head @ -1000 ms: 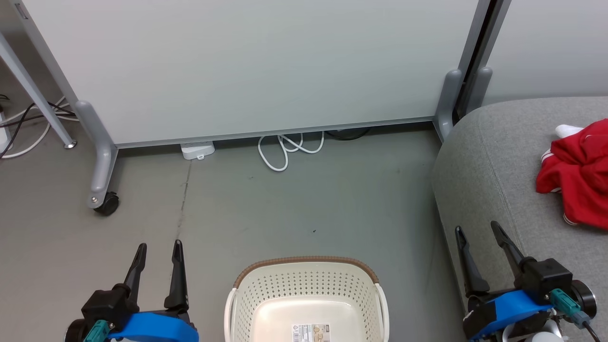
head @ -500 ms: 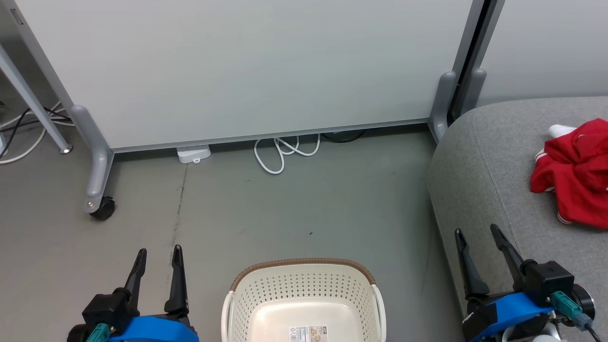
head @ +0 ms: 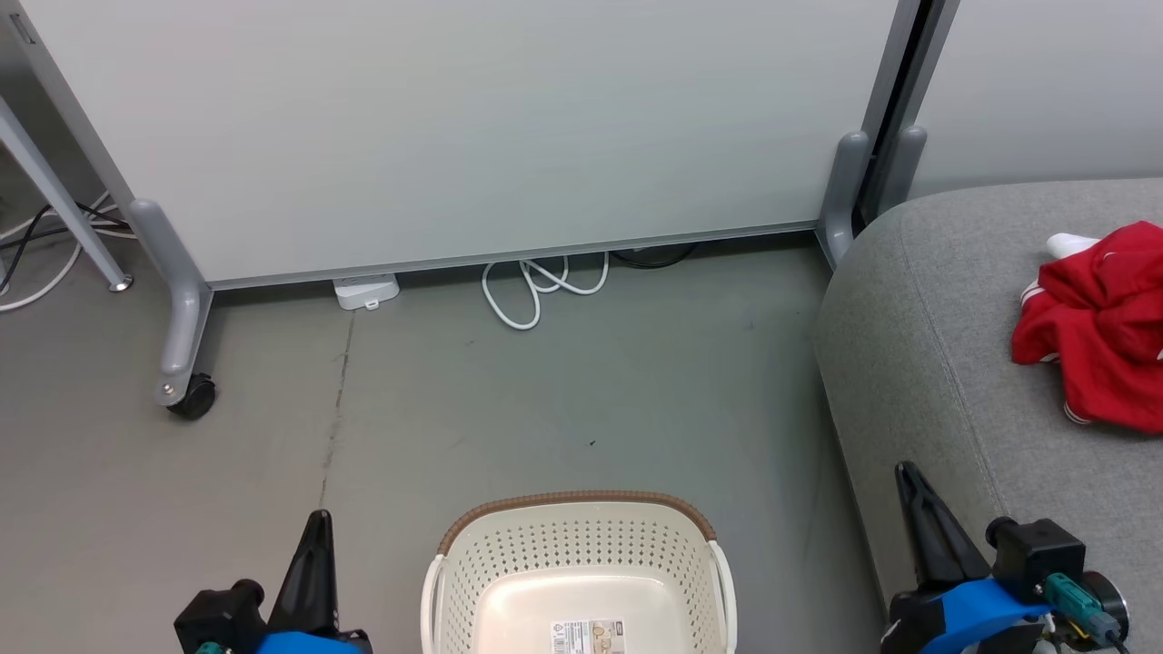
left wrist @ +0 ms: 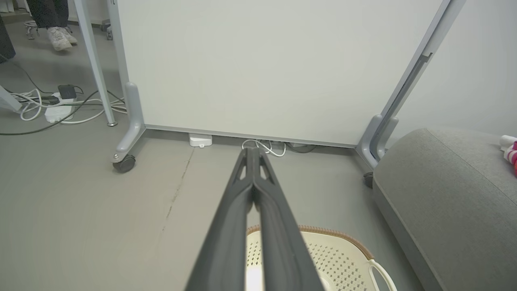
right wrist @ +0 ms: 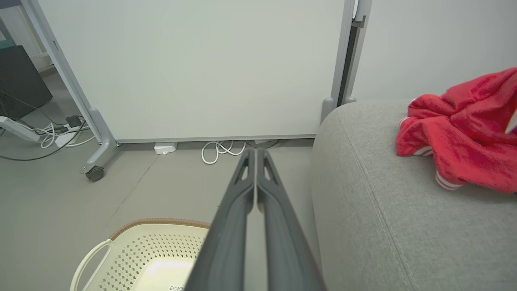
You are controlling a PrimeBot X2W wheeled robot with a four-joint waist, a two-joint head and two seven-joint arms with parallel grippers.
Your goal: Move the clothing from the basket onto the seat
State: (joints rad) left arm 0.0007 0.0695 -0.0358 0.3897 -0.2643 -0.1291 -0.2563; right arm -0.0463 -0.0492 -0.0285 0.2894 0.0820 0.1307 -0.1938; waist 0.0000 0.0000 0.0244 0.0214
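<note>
Basket (head: 581, 498) stands nearest, on the floor (head: 545, 400) at the bottom centre of the head view, midway between the two arms. What shows of its inside is bare cream plastic with a label (head: 589, 636). Its near part is cut off by the picture edge, so its long axis cannot be told.

On its left, the left end effector (head: 318, 520) hangs above bare floor with its fingers pressed together and nothing between them. On its right, the right end effector (head: 906, 472) is likewise pinched closed and empty, its tip over the left side of the seat (head: 945, 363).

Further off, a red garment (head: 1104, 336) lies crumpled on the seat, with a small white piece (head: 1068, 245) just beyond it. The heap lies ahead and to the right of the right end effector, well apart from it. It is much further from the left one, which has the basket between it and the seat. The heap is bunched, a little longer from near to far than across.

Judging by this, the clothing is already where the task wants it. Any further reach to the seat would fall to the right arm. Any last check of the basket suits either arm, since it sits about evenly between them.

Beyond all this, a pale panel (head: 472, 127) on casters closes off the floor, with a white cable (head: 536, 291) looped at its foot.
</note>
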